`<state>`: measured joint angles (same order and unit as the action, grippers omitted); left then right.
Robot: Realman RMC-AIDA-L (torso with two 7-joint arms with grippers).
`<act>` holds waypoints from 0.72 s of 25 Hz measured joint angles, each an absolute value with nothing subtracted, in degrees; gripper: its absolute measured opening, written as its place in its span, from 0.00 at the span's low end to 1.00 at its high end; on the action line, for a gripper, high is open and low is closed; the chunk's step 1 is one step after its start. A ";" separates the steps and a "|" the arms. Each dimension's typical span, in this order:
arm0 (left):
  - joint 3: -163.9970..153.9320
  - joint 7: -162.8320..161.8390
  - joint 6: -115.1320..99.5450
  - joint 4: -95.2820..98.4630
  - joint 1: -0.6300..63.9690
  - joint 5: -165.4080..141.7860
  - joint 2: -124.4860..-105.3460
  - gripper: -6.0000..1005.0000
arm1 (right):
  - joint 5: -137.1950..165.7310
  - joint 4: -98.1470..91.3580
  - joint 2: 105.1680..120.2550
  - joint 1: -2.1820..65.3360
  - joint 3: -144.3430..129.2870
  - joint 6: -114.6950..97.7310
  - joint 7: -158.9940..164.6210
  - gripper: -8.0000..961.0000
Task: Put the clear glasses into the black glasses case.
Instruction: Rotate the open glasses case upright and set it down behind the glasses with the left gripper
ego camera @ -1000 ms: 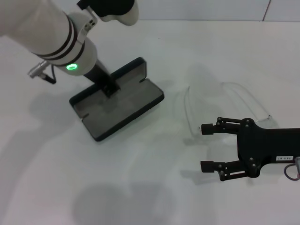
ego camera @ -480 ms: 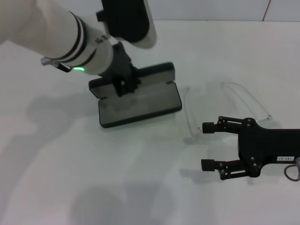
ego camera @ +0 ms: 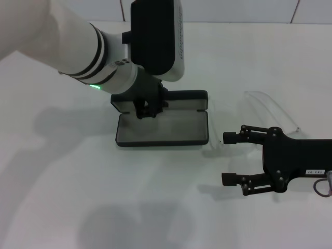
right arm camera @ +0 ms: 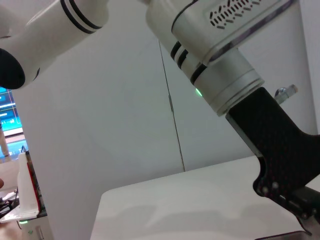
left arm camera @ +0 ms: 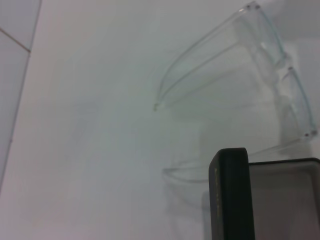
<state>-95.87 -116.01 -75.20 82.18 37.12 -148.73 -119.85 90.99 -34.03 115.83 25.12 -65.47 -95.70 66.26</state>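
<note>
While the left claw (ego camera: 147, 108) gripped the open matte black hinged case (ego camera: 171, 129) on the white tabletop (ego camera: 62, 197), the transparent plastic glasses (ego camera: 270, 106) lay outside it, beside the right claw (ego camera: 228, 158), which gaped empty

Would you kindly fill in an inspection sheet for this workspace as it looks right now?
Surface: white table, bare apart from the job's things.
Case: open, grey lining up, lid raised at the far side, lying square to the table edge.
Glasses: on the table right of the case, outside it; one arm tip lies close to the case's end.
Clutter: nothing seen.
Left pincer: down at the case's far left rim, gripping it.
Right pincer: open, low over the table beside the glasses, holding nothing.
Cables: short loop at the right wrist.
Surroundings: pale wall panels behind.
</note>
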 joint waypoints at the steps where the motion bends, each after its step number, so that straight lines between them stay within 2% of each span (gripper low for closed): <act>1: -95.81 -116.05 -74.83 82.04 37.12 -148.86 -119.87 0.20 | 90.85 -34.04 115.83 25.13 -65.47 -95.70 66.26 0.89; 18: -96.24 -117.81 -70.39 79.97 37.17 -149.18 -119.88 0.20 | 90.42 -34.00 115.75 25.17 -65.47 -95.51 66.21 0.88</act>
